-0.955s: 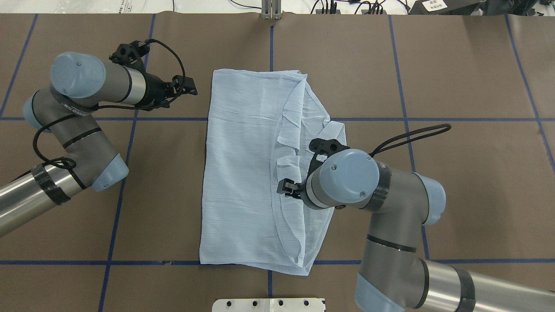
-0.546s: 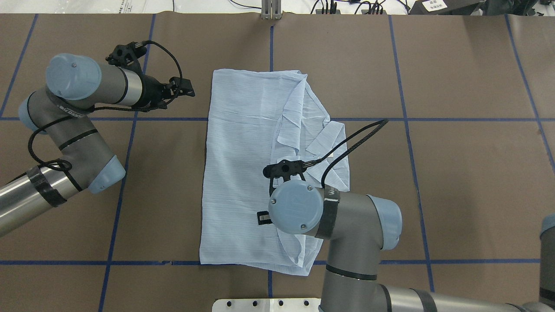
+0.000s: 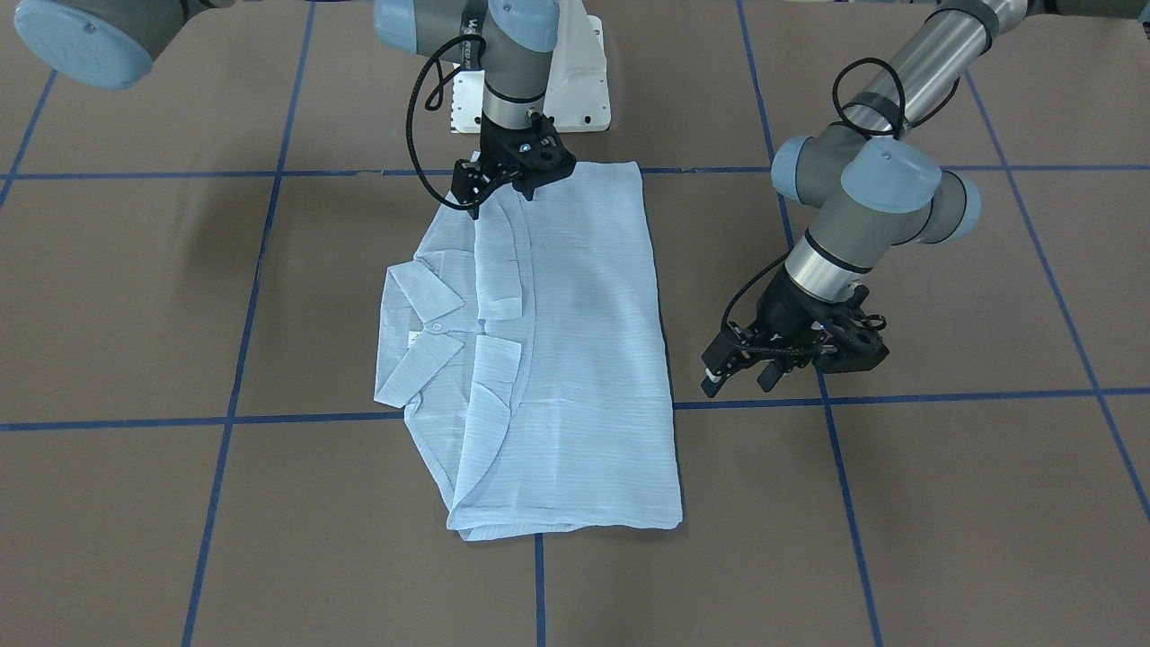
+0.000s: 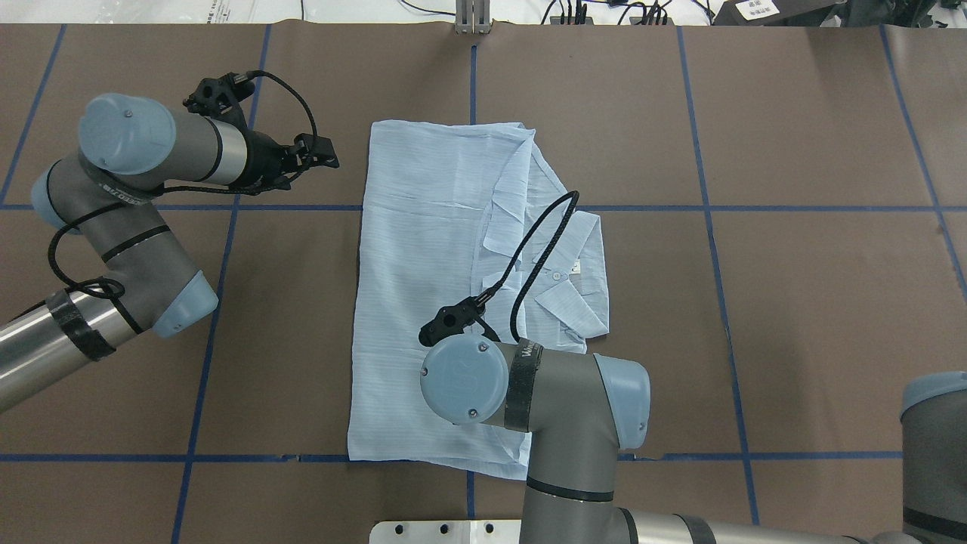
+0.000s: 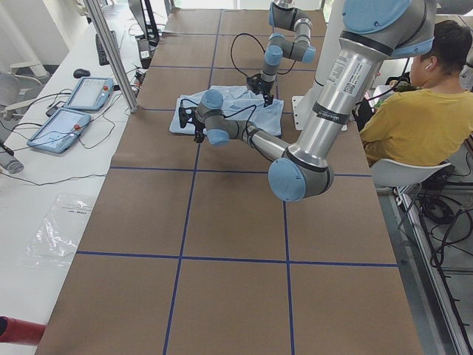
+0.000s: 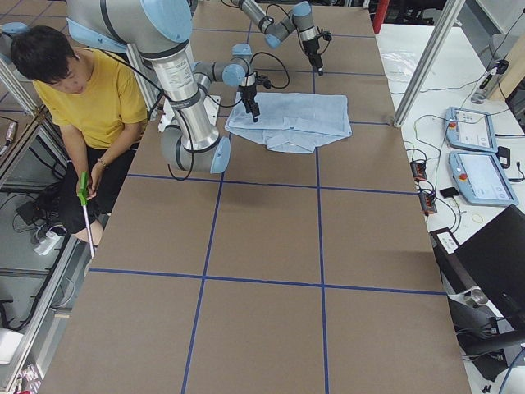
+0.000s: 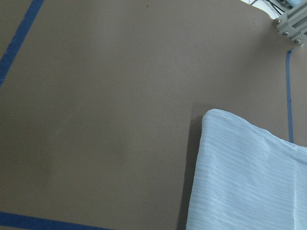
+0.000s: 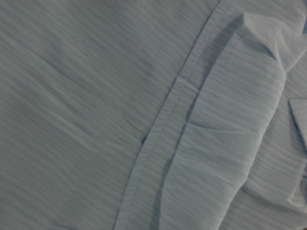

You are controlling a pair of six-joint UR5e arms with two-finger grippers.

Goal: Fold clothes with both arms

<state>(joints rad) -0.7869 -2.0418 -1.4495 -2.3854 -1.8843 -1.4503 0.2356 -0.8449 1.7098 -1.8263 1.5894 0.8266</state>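
The pale blue striped shirt (image 4: 423, 249) lies folded lengthwise on the brown table, with its collar (image 4: 566, 291) showing on its right side. It also shows in the front view (image 3: 575, 341). My left gripper (image 4: 329, 155) hovers open and empty just left of the shirt's far left corner, clear of the cloth; the front view (image 3: 738, 379) shows it too. My right gripper (image 3: 501, 199) is low over the shirt's near edge, open as far as I can see, with no cloth in it. In the overhead view its own wrist hides it. The right wrist view is filled with fabric and a seam (image 8: 158, 143).
The white pedestal base (image 3: 557, 90) stands just in front of the shirt's near edge. Blue tape lines (image 4: 710, 208) cross the table. A seated person in yellow (image 6: 90, 90) is beside the robot. Tablets (image 5: 74, 111) lie on the side bench.
My right arm has swung from the shirt's middle right toward the robot, to the near hem. The left arm has barely shifted. The shirt has not moved.
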